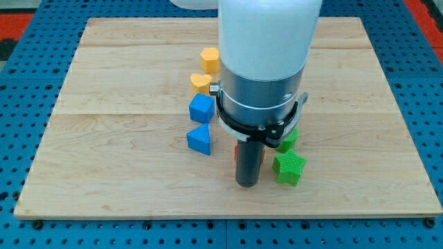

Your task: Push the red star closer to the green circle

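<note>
Tool (248,185): bare rod, no jaws, so nothing to open, close or grip; pressing down on the surface (104,138) at lower centre of frame, directly below the big white-and-grey arm body.

Red block (236,151): showing only as an orange-red sliver at the rod's left edge, plus a trace on its right; shape not discernible, presumably the red star, sitting touching or just behind the rod.

Green star (289,168) lying just right of the tool. Second green block (288,139) peeking out above it, mostly hidden by the arm; circle or not, cannot tell.

Blue blocks (201,108) (199,139) and yellow blocks (210,60) (201,84) lining up left of the arm, centre to upper centre.

Progress, judging only: red already near the green pair; remaining gap hidden, so completion unconfirmed.
</note>
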Robot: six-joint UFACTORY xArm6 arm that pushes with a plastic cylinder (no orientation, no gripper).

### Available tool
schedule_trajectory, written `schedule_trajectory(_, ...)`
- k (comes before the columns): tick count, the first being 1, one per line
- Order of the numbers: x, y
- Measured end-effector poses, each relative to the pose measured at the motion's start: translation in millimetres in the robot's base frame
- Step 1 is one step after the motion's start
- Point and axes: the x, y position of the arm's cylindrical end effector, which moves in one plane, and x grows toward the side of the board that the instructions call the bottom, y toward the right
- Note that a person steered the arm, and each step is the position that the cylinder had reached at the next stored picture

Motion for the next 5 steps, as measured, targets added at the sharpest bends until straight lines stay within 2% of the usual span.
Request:
schedule_trajectory(3, -2.3, -56.4)
schedule_trajectory(5, 13.6, -34.6)
